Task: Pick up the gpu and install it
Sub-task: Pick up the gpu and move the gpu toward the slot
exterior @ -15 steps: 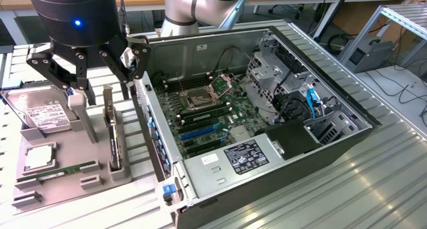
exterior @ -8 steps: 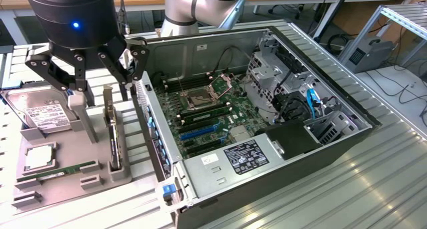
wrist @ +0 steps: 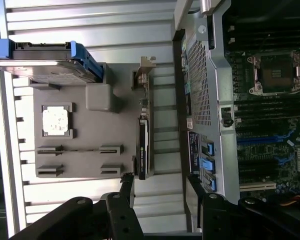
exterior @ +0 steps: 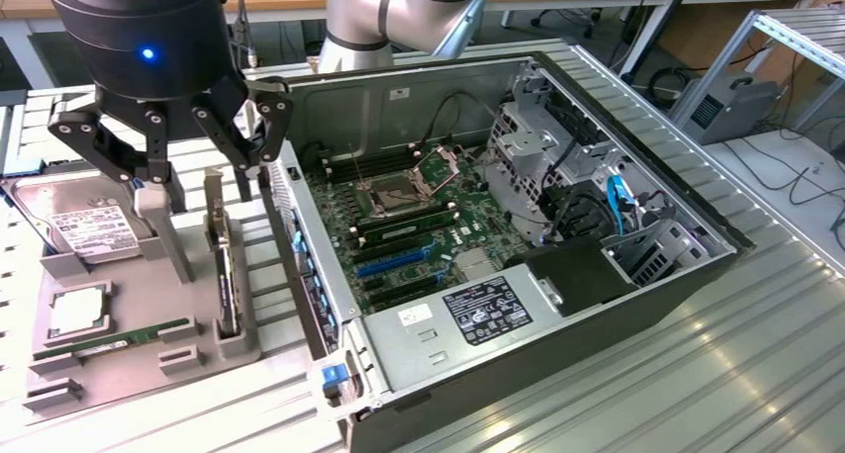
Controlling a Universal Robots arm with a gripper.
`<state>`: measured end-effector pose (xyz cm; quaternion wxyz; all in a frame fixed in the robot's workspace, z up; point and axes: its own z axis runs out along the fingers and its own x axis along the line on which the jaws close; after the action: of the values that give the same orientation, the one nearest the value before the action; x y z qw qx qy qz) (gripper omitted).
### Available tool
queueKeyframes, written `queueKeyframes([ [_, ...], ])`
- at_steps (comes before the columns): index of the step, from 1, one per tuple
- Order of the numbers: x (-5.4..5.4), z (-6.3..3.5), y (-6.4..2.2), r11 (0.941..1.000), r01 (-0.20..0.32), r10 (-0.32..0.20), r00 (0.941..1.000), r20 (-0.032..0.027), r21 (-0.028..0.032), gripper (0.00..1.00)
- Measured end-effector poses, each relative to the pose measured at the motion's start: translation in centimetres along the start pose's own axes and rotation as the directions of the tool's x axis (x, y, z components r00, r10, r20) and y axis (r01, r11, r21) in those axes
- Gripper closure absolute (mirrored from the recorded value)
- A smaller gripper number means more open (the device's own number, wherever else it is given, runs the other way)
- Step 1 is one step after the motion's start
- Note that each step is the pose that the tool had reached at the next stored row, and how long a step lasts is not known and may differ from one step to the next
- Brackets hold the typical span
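Note:
The gpu [exterior: 222, 267] stands on edge in a slot of the grey holder tray [exterior: 133, 369], just left of the open computer case [exterior: 581, 275] in the exterior view. It is a thin card with a dark body and a silver bracket at its far end. My gripper [exterior: 198, 189] hangs open high above the card, a finger on each side and touching nothing. In the wrist view the gpu [wrist: 142, 137] lies ahead of the open gripper [wrist: 160, 181]. The motherboard [exterior: 410, 226] with its blue slots [exterior: 390, 263] lies bare inside the case.
On the holder tray [wrist: 90, 165] also rest a silver hard drive [exterior: 79, 226], a CPU chip [exterior: 79, 310] and a narrow green RAM stick [exterior: 113, 342]. The case wall [wrist: 205, 90] stands close beside the gpu. Ribbed metal table [exterior: 660, 374] runs around everything.

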<state>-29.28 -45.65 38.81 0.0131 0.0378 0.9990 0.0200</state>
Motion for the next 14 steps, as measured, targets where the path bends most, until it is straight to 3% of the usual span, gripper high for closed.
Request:
queueKeyframes([
  [14,0.12,0.45,-0.03,1.0000,0.000,0.000,1.0000,0.0002,0.0023,0.46],
])
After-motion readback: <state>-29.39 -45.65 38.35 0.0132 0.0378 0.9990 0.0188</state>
